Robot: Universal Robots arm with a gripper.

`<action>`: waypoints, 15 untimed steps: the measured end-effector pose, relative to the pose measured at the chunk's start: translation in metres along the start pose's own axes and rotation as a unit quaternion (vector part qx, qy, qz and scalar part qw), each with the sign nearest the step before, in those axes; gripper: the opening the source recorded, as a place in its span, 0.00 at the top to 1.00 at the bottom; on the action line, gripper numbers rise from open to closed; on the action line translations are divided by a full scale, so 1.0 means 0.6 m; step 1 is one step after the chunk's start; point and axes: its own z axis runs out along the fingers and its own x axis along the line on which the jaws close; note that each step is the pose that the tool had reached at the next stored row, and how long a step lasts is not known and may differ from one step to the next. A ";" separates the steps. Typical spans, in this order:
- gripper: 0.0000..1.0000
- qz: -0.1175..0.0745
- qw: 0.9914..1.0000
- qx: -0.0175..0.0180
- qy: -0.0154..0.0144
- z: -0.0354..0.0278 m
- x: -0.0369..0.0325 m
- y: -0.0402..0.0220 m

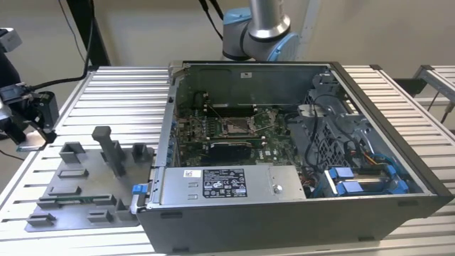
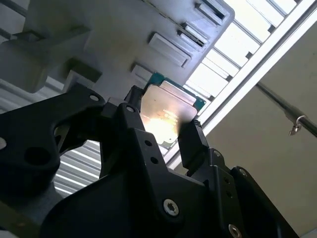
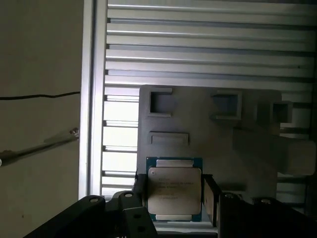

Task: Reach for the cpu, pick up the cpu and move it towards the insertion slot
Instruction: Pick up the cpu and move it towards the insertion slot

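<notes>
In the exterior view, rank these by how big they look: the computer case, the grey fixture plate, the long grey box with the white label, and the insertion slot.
Largest: computer case
Then: grey fixture plate
Then: long grey box with the white label
Smallest: insertion slot, though it sits deeper in.

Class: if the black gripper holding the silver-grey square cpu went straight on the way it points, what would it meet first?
Probably the flat grey plastic plate behind the held silver-grey cpu; how far off is unclear.

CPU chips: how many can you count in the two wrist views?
1. The cpu is clamped between the fingers of the gripper, in front of the grey fixture plate; the gripper could hide others.
</notes>
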 end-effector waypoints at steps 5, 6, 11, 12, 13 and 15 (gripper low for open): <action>1.00 0.000 1.000 0.000 0.000 -0.031 0.000 0.001; 1.00 0.000 1.000 0.000 0.000 -0.039 0.000 0.001; 1.00 0.000 1.000 0.000 0.000 -0.076 -0.001 0.003; 1.00 0.000 1.000 0.000 0.000 -0.084 -0.001 0.003; 1.00 0.000 1.000 0.000 0.000 -0.091 -0.001 0.003; 1.00 0.000 1.000 0.000 0.000 -0.105 -0.001 0.004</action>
